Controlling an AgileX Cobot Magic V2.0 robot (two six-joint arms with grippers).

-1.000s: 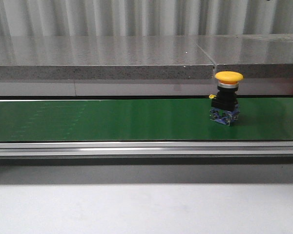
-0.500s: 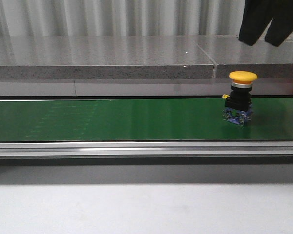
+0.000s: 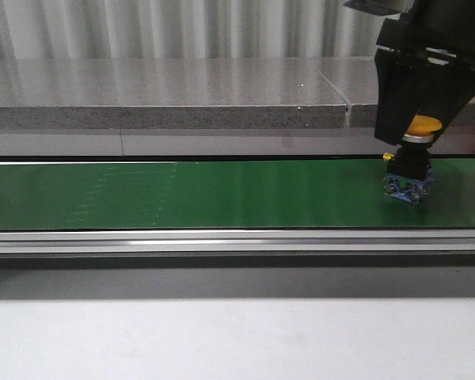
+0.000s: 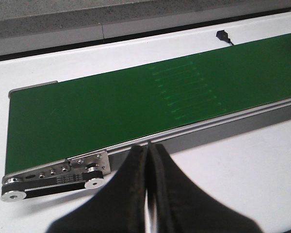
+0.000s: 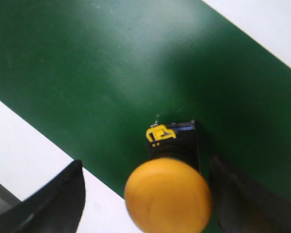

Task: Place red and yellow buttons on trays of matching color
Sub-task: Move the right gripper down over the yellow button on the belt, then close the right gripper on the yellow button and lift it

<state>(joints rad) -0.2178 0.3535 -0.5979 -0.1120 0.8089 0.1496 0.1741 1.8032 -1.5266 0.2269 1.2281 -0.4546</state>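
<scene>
Straddling the yellow button (image 5: pixel 168 194), right gripper (image 5: pixel 150 204) gapes wide.

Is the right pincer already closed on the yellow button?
No, the right pincer is open, its fingers apart on either side of the yellow button.

One yellow button (image 3: pixel 416 161); one green conveyor belt (image 3: pixel 190 194); two grippers: right (image 3: pixel 422 131), left (image 4: pixel 148 160).

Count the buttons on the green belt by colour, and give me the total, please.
Yellow buttons: 1, the yellow button standing on the green belt, between the open fingers of the right hand
Red buttons: 0
Total: 1
</scene>
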